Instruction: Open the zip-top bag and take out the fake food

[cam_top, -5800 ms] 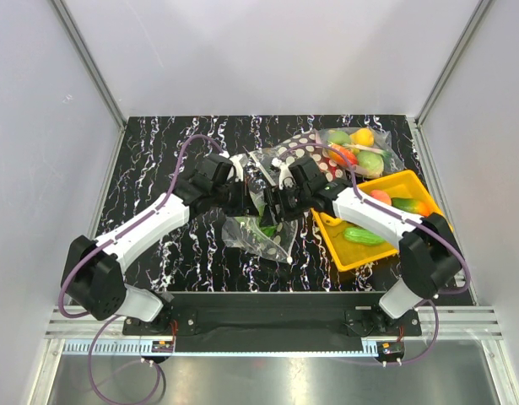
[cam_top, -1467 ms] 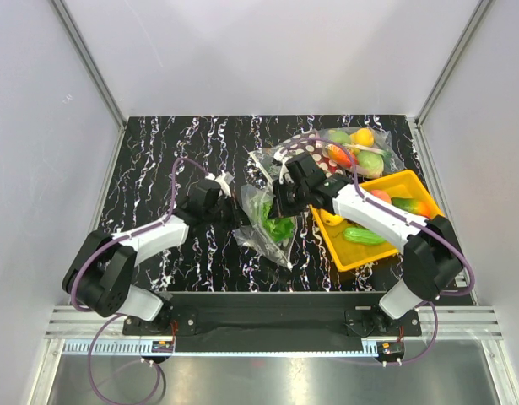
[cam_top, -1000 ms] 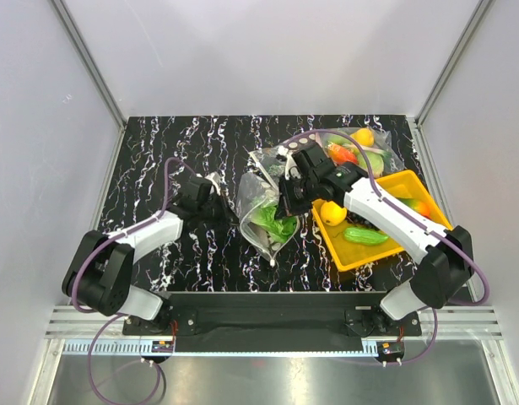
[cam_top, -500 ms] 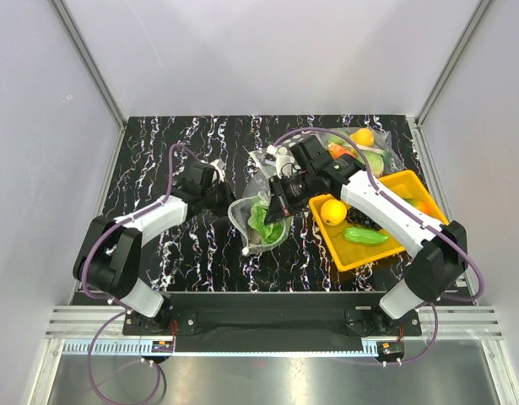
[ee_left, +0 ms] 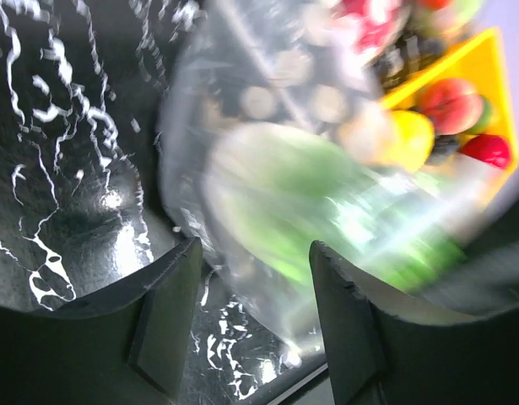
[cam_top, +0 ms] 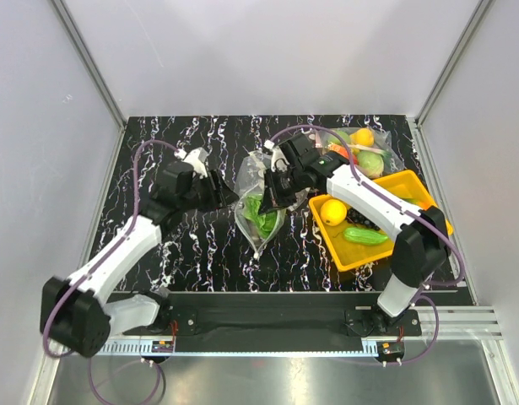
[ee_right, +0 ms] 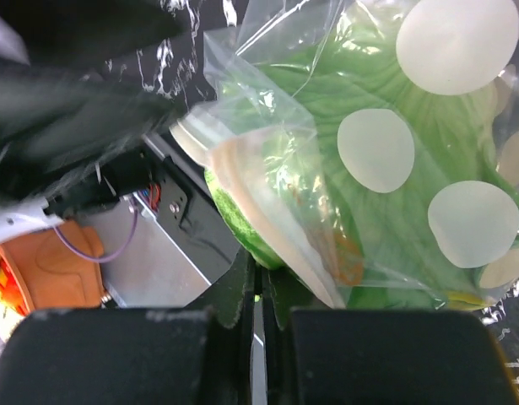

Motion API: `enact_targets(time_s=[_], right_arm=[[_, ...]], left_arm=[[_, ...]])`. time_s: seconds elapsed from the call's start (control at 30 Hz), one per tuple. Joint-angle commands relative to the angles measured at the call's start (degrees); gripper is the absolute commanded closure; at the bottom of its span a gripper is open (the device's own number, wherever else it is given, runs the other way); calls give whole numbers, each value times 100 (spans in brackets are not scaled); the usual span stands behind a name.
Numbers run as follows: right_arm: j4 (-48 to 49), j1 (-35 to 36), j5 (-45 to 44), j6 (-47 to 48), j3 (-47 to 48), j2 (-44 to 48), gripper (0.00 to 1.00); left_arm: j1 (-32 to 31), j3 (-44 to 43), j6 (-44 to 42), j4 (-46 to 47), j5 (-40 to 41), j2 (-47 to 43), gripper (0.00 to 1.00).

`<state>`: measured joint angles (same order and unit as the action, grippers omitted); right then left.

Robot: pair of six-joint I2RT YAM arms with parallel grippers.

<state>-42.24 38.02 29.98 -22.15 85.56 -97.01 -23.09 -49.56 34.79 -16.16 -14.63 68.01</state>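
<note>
Left arm [cam_top: 117, 253] swung out; zip-top bag [cam_top: 259, 207] over marbled table [cam_top: 154, 143]; grey walls [cam_top: 259, 59].

clear white-dotted zip-top bag [cam_top: 252, 179], green lettuce [cam_top: 261, 217], yellow tray [cam_top: 408, 180]

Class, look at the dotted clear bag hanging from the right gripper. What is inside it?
Inside the bag, green lettuce shows through the plastic. Anything behind or beneath the lettuce is covered and cannot be seen.
</note>
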Motion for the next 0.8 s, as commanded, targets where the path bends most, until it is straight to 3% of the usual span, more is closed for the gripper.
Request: enact_targets(time_s=[0.0,0.77], right_arm=[[401,-14,-177,-316,426,-151,100],[462,-14,-88,-298,101,33,100]], left_arm=[[-178,8,-218,-150,426,-515,40],[-345,-1099,-560,940,-4,572,36]])
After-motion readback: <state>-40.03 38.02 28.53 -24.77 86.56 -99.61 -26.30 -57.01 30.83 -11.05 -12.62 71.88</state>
